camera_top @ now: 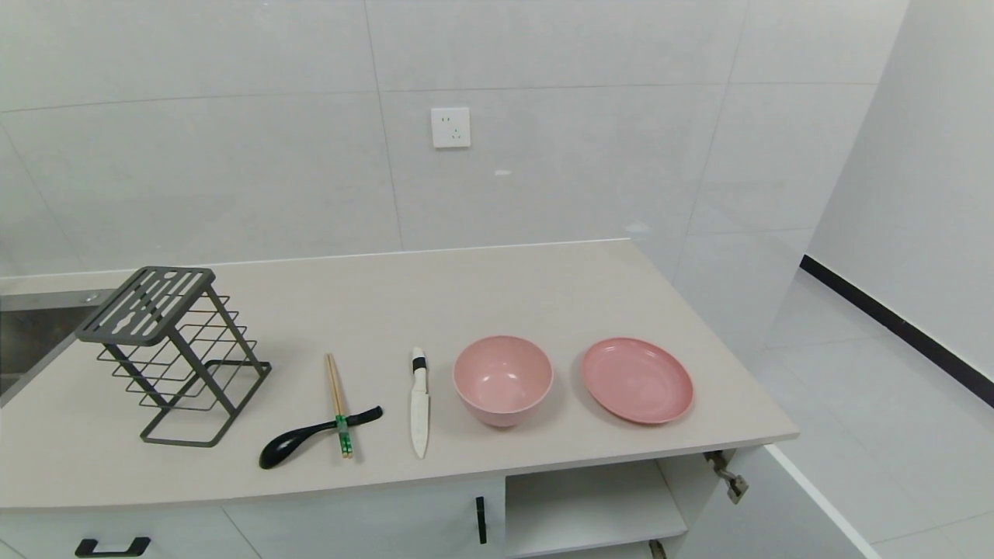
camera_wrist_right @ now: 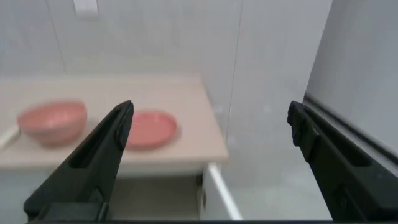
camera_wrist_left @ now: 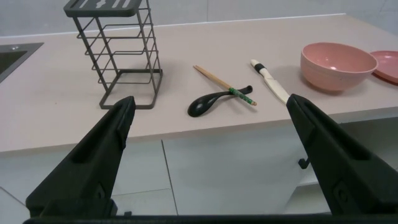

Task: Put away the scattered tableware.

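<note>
Pink bowl [camera_wrist_right: 51, 122] and plate [camera_wrist_right: 149, 127] sit on the counter [camera_wrist_right: 124, 87] ahead of the right gripper [camera_wrist_right: 211, 107], spread open and empty; the left gripper [camera_wrist_left: 211, 104], open too, faces rack [camera_wrist_left: 102, 7], black spoon [camera_wrist_left: 200, 107], chopsticks [camera_wrist_left: 224, 85], knife [camera_wrist_left: 273, 84].

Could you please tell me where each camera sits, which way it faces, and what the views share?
Head view: high on the head, looking down on the counter, rack, spoon, chopsticks, knife, bowl and plate.
Left wrist view: low before the counter, facing the rack; open left gripper frames it.
Right wrist view: before the counter's right end, facing bowl and plate; open right gripper frames it.
Shared: bowl and plate, in all three.
</note>
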Available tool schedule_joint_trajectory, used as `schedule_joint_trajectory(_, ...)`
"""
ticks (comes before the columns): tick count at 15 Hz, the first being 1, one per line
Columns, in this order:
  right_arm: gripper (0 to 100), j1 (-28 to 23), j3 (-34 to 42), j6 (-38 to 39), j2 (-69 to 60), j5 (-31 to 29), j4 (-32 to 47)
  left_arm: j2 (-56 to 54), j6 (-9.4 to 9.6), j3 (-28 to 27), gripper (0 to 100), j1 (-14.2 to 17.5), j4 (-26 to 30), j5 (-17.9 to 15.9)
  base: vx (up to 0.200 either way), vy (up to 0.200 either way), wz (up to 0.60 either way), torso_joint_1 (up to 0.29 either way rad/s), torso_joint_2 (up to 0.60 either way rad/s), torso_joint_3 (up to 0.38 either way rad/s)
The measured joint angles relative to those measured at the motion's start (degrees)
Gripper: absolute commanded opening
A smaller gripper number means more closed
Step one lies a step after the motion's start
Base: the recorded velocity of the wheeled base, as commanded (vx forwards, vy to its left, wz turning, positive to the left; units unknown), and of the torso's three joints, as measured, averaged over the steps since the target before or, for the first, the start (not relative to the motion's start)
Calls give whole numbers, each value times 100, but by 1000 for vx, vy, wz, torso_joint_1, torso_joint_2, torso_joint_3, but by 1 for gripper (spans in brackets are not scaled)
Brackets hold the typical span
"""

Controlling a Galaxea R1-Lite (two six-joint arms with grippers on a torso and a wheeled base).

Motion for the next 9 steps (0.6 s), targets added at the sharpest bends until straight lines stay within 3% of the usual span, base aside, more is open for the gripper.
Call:
schedule_joint_trajectory(4, 100, 100, -646, 11, 581, 753, 878, 0, 0, 0, 100, 0, 0, -5, 0, 0, 0, 0, 0, 0)
schedule_joint_trajectory(9, 100, 633, -1090, -7, 2395, 1134, 903, 0, 0, 0, 100, 0, 0, -5, 0, 0, 0, 0, 0, 0)
